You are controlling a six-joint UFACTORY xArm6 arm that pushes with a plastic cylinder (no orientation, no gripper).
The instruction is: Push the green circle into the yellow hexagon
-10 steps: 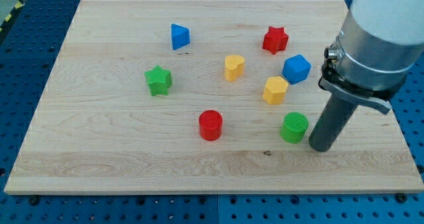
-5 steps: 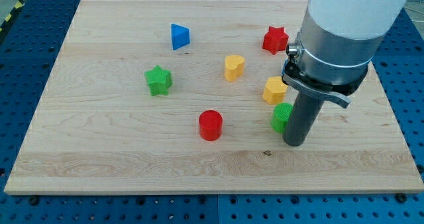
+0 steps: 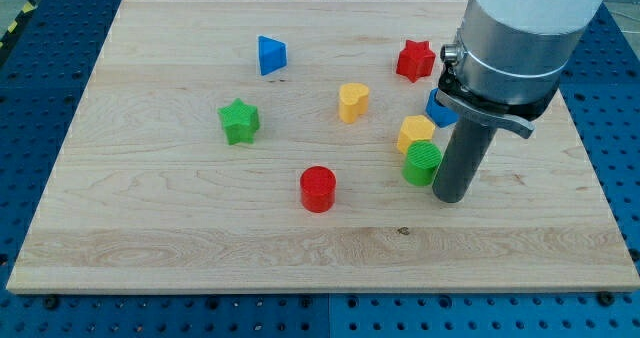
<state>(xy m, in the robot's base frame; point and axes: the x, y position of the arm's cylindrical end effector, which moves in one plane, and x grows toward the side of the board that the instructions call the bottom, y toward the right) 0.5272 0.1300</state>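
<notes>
The green circle sits right of the board's middle, touching the lower edge of the yellow hexagon. My tip rests on the board just to the right of the green circle and slightly below it, against its side. The rod and the arm's body above it hide part of the blue cube behind the hexagon.
A red circle lies to the left of the green circle. A yellow heart, a red star, a blue triangle and a green star lie further up and left on the wooden board.
My tip has moved left and then up, pushing the green circle up and to the left until it meets the yellow hexagon.
</notes>
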